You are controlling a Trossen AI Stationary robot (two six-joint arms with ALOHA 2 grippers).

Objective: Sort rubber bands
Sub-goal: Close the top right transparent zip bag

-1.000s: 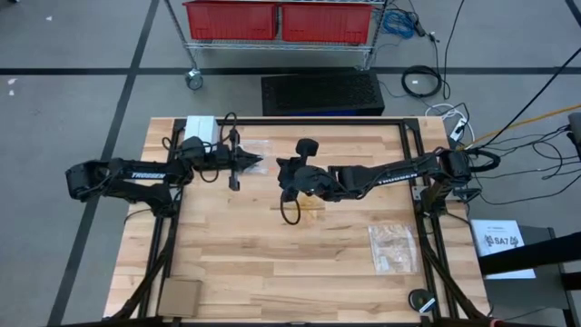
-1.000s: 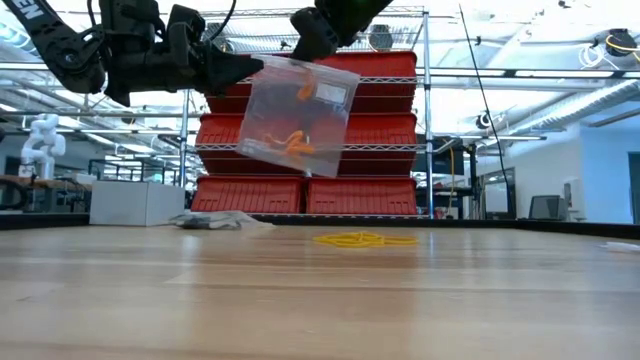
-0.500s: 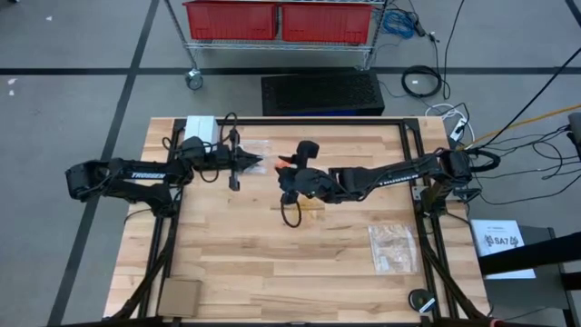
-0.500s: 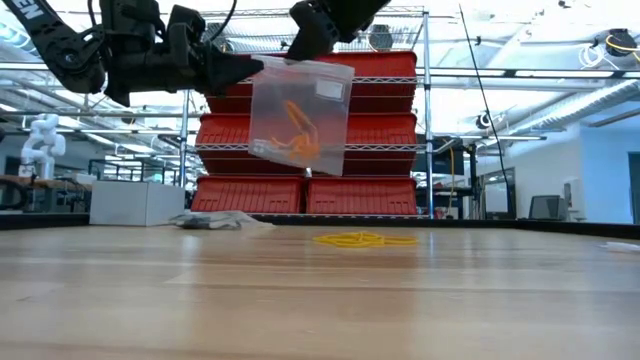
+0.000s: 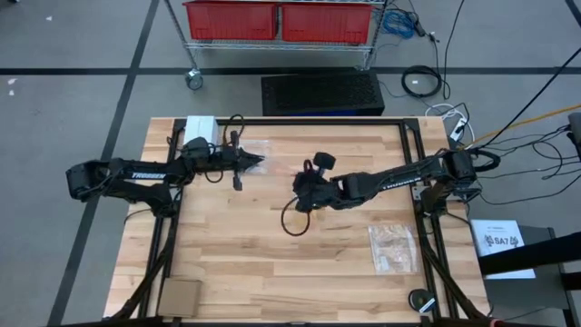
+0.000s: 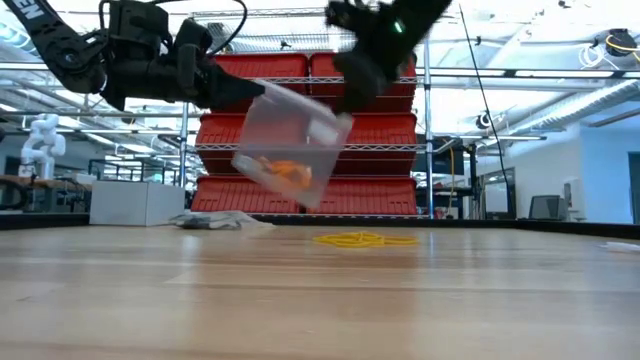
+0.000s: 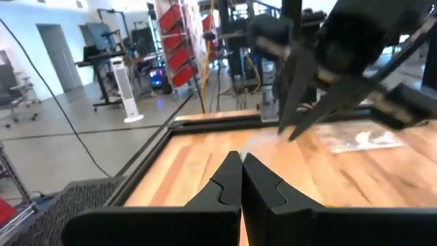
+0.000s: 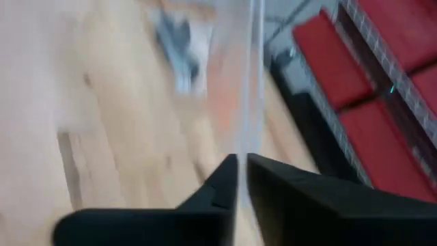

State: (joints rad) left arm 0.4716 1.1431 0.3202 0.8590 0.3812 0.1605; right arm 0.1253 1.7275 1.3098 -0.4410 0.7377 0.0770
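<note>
Two grippers aloft: left gripper (image 6: 232, 88) fingers pinch clear zip bag (image 6: 290, 145), tilted, orange rubber bands (image 6: 280, 172) pooled low; right gripper (image 6: 350, 78) fingers' state unclear. Yellow bands (image 6: 362, 239) lie on bench (image 6: 320, 300).

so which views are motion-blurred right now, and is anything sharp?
Right wrist view: heavily smeared, only the right gripper reads cleanly. Low view: that gripper and the clear bag are streaked; the yellow rubber bands on the table stay crisp. Left wrist view: mild blur beyond the left gripper. High view: sharp.
</note>
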